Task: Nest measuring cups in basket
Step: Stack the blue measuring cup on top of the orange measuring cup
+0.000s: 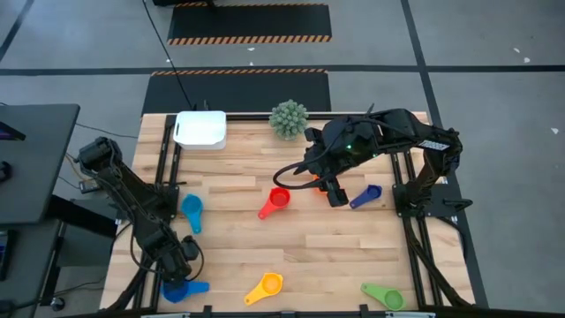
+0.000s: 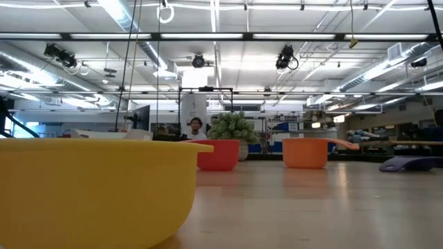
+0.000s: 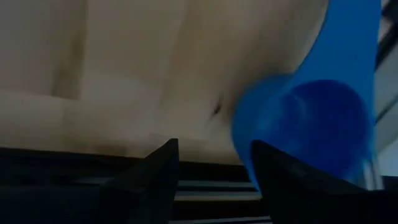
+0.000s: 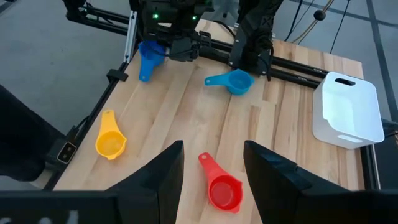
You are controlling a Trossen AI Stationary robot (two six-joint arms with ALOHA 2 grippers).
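My left gripper (image 1: 180, 263) (image 3: 214, 163) stands open, pointing steeply down at the table's near left corner, right beside a blue measuring cup (image 1: 182, 289) (image 3: 311, 118). The cup's bowl lies just outside one finger (image 3: 280, 177), and the black frame rail and a little table show between the fingers. A light blue cup (image 1: 192, 210), a red cup (image 1: 275, 201), an orange cup (image 2: 304, 152), a dark blue cup (image 1: 365, 196), a yellow cup (image 1: 265, 287) and a green cup (image 1: 382, 294) lie on the table. The white basket (image 1: 201, 129) sits at the far left. My right gripper (image 1: 335, 194) (image 4: 214, 162) hangs open, high over the middle. My left gripper comes down steeply from above beside the blue cup's bowl wall (image 3: 245, 134). One finger stands in front of that wall, and I cannot tell whether it touches. The cup lies on the table with nothing between the fingers.
A green spiky ball plant (image 1: 289, 119) stands at the far edge, right of the basket. Black frame rails (image 1: 168, 168) run along the table's left and right sides. Bare wood (image 1: 291, 247) lies between the red and yellow cups.
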